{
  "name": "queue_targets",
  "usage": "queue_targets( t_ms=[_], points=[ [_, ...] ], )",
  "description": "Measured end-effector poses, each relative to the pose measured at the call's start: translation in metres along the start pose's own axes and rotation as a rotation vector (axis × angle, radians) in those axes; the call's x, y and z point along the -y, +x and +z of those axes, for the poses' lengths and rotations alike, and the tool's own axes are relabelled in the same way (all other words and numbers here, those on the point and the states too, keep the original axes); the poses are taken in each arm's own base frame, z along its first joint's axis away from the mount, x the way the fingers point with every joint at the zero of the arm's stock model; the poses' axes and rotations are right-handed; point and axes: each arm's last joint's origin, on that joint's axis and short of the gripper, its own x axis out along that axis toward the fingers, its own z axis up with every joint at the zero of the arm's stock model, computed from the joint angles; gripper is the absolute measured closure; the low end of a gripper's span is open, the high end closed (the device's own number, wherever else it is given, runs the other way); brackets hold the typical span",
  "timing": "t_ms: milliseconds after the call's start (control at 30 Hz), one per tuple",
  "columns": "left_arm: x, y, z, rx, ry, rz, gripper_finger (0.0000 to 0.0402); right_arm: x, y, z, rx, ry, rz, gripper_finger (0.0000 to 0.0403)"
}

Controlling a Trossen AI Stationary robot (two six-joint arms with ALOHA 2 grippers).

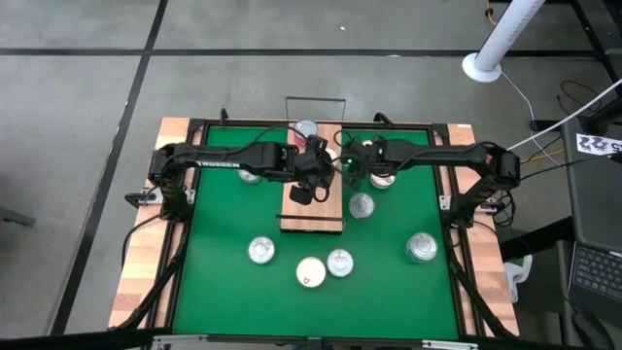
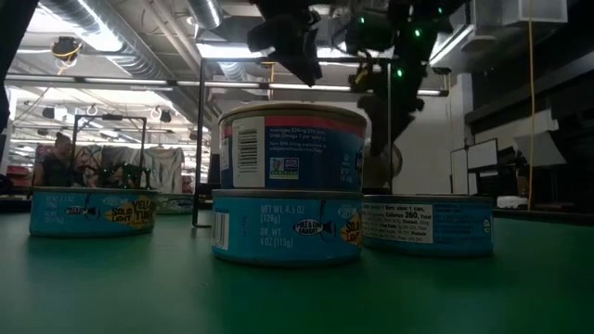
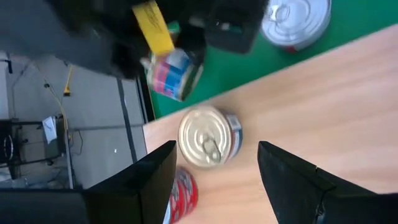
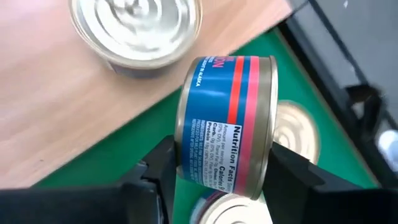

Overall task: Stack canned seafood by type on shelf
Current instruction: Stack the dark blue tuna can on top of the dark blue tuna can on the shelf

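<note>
Two grippers are at work over the upper centre of the high frame: my right gripper [image 4: 217, 180] pinches a blue-and-red labelled tin [image 4: 227, 124] on its edge, tilted, lifted above the green mat [image 1: 224, 219] just beside the shelf [image 1: 313, 209], while my left gripper [image 3: 214, 171] hangs over the shelf board with fingers spread and nothing between them, a cream-gold topped tin [image 3: 208, 137] lying below the gap. I judge the main risk to be the held tin slipping or landing on its rim: it is gripped tilted, so released like this it could roll off the board onto the mat. A second risk is the two wrists, which sit nearly touching at centre frame; a careless swing could knock them together or push the tin under my left fingers. A silver-topped tin [image 4: 137, 28] already rests on the wood near my right side. Other tins lie loose in the lower half of the high frame, among them a larger silver one [image 1: 421, 248] at lower right, well apart from the shelf.
</note>
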Motion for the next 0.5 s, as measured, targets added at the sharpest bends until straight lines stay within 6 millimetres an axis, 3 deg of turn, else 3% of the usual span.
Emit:
queue_targets(
  t_ms=[267, 500],
  points=[
    [-0.018, -0.029, -0.025, -0.056, -0.122, -0.004, 0.0178, 0.006, -0.026, 0.024, 0.083, -0.144, -0.008, 0.0234],
    [-0.034, -0.049, -0.052, -0.124, -0.298, -0.003, 0.0178, 0.004, -0.029, 0.036, 0.182, -0.363, -0.013, 0.0234]
  ],
)
